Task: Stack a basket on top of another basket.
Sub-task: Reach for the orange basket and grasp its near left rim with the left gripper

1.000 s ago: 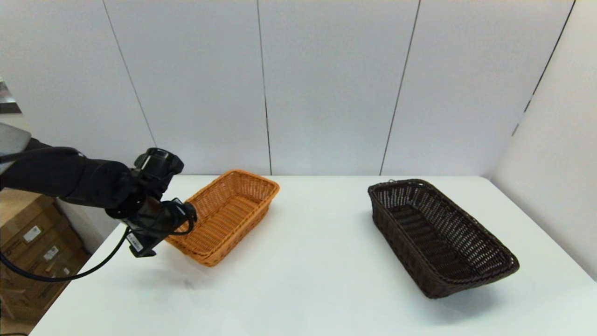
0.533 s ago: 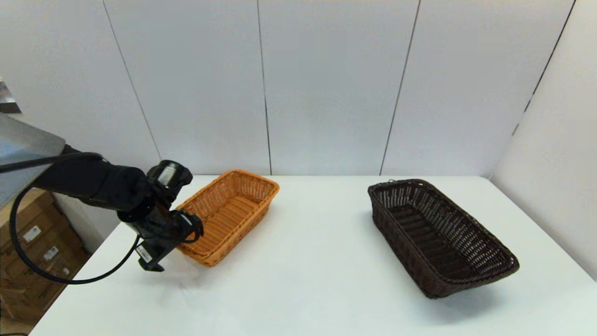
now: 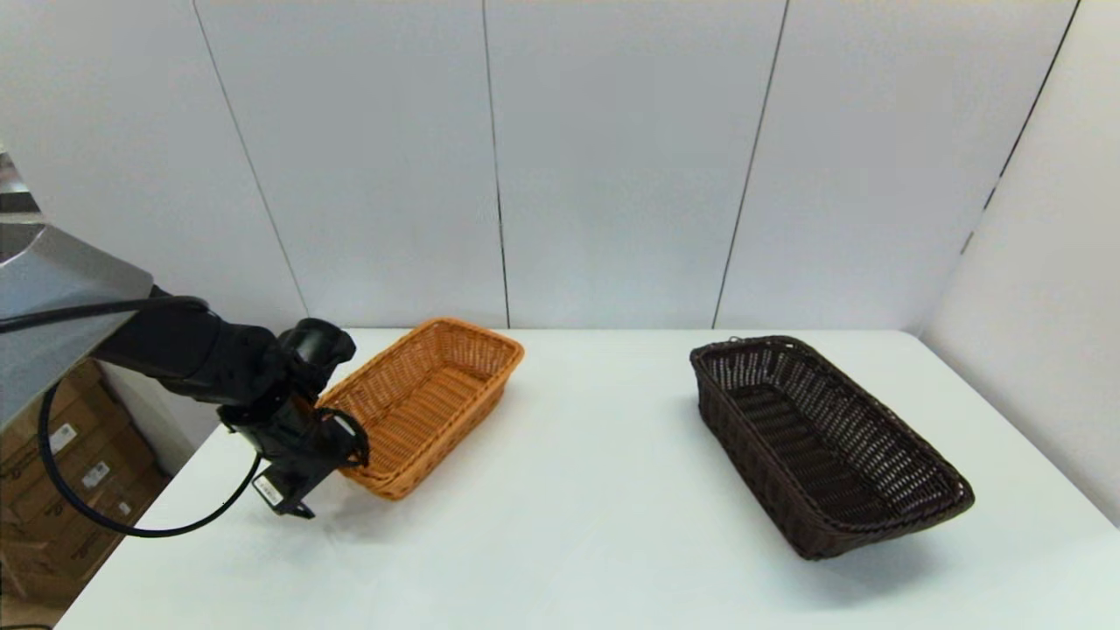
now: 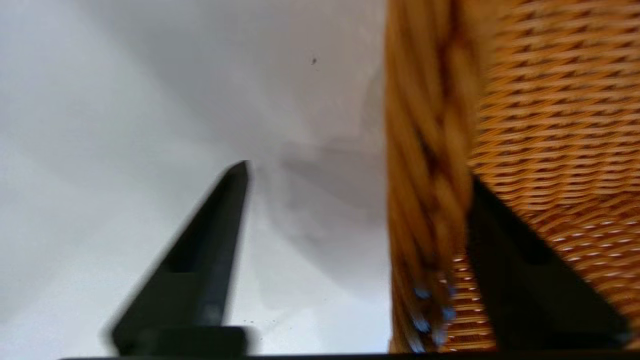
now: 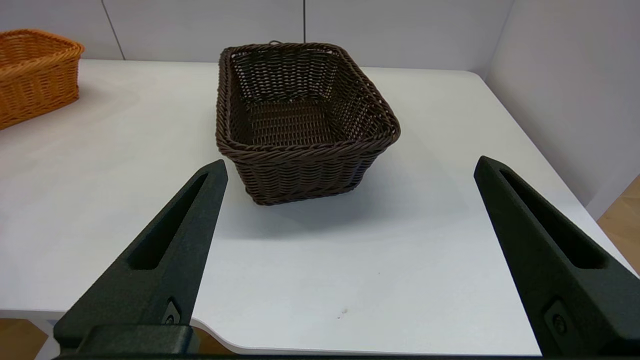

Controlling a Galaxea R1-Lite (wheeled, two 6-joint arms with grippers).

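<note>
now the left pincer [image 3: 325,461] is at the near left end of the orange basket [image 3: 429,402], at about 9 o'clock on the white table [image 3: 577,525]. its two black fingers are spread wide. one finger [image 4: 525,270] is inside the basket and the other finger [image 4: 200,270] is outside, so the braided rim [image 4: 430,200] sits between them. the rim is right by the inside finger, and there is a gap to the outside one. nothing is pinched yet.

the dark basket [image 3: 822,437] sits flat on the table at about 3 o'clock, well apart from the orange one. both baskets are empty.

the right pincer [image 5: 350,250] hangs back at the near edge of the table, at about 5 o'clock. it points at the dark basket and is spread wide with nothing in it.

i think the step now is to grab the orange rim. to do it well, the fingers should go down until the rim is deep between them, then close slowly and firmly. the weave is bumpy and may slip. holding one end may make the basket tip, so lift it slowly.
</note>
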